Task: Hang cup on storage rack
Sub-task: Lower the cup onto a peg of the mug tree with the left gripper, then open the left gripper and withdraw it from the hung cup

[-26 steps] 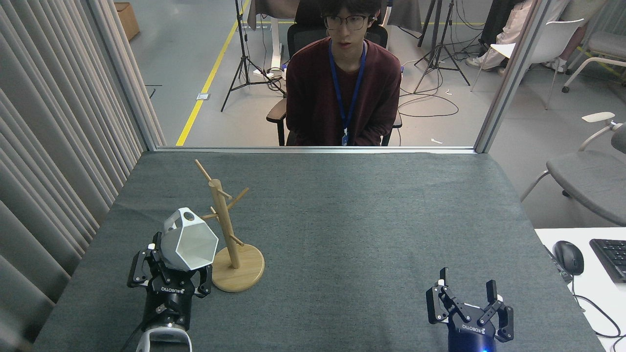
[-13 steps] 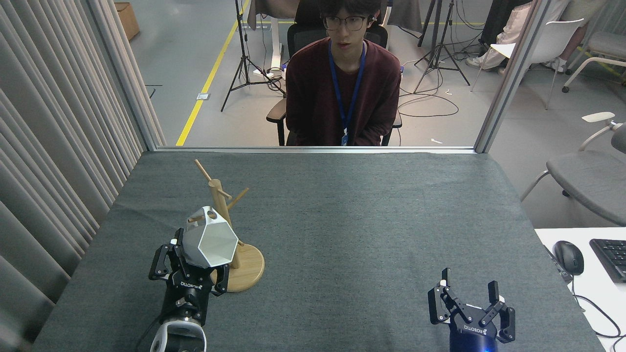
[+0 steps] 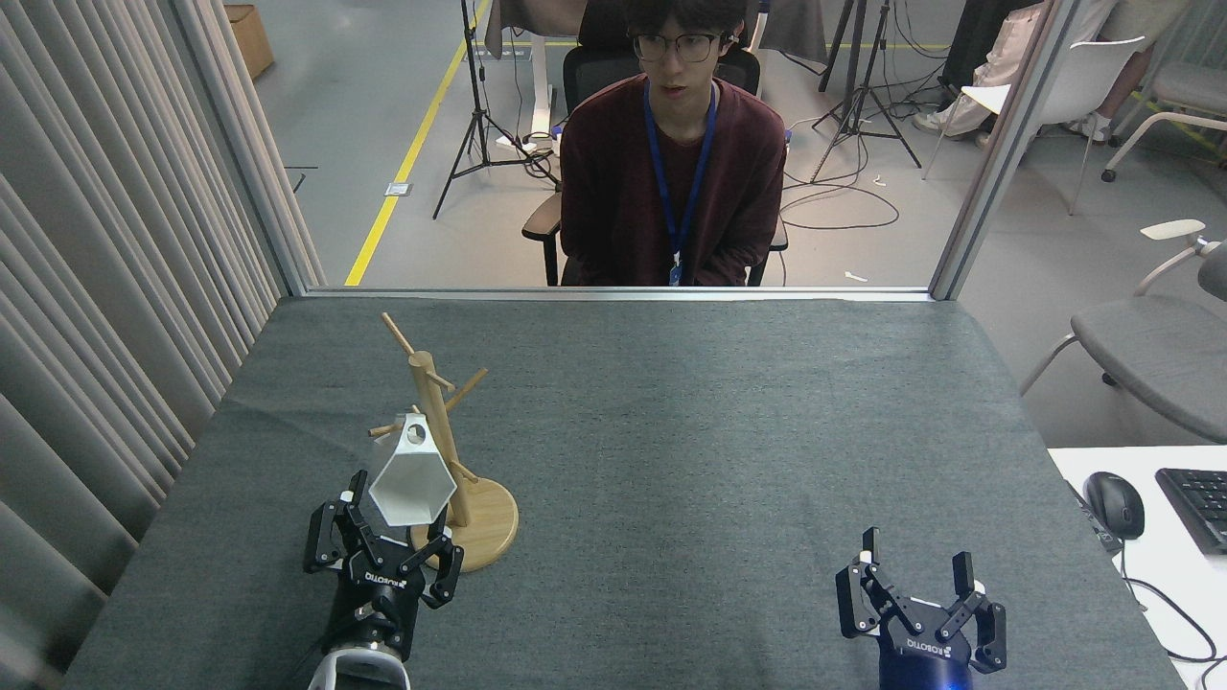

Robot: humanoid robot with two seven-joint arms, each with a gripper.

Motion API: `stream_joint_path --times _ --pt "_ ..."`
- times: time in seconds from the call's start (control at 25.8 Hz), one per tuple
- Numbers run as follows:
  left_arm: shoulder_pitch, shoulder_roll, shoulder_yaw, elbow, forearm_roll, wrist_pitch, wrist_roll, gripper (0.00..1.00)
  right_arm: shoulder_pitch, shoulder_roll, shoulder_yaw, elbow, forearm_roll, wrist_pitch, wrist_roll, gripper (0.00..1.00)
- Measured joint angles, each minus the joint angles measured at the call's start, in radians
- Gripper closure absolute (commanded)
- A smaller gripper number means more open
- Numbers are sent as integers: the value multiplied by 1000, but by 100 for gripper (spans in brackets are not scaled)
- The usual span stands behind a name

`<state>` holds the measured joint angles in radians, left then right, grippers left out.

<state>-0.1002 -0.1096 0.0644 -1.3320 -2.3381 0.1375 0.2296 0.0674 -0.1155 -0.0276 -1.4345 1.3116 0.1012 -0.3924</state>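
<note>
We have one view only, from the head, looking forward and down across the table point(image 3: 671, 431); both grippers sit nearest us at the bottom edge (a seated person point(image 3: 671, 172) faces us beyond them).

Bright even overhead light, soft faint shadows, no glare; sharp focus, slight wide-angle edge distortion.

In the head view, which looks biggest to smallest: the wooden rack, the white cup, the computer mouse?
1. Rack: tallest, and its round base is wide.
2. Cup: clearly shorter than the rack it hangs beside.
3. Mouse: smallest, at the right edge on another desk, so nearness makes its true size unsure.
</note>
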Motion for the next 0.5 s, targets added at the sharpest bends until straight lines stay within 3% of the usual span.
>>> stream_joint_path --times 0.23,0.5 --pt "64 8 8 0 104 -13 -1 0 3 -11 0 0 5 -4 0 2" --pt "191 31 8 -233 576 -205 -48 0 43 -74 8 -19 28 -38 -3 2"
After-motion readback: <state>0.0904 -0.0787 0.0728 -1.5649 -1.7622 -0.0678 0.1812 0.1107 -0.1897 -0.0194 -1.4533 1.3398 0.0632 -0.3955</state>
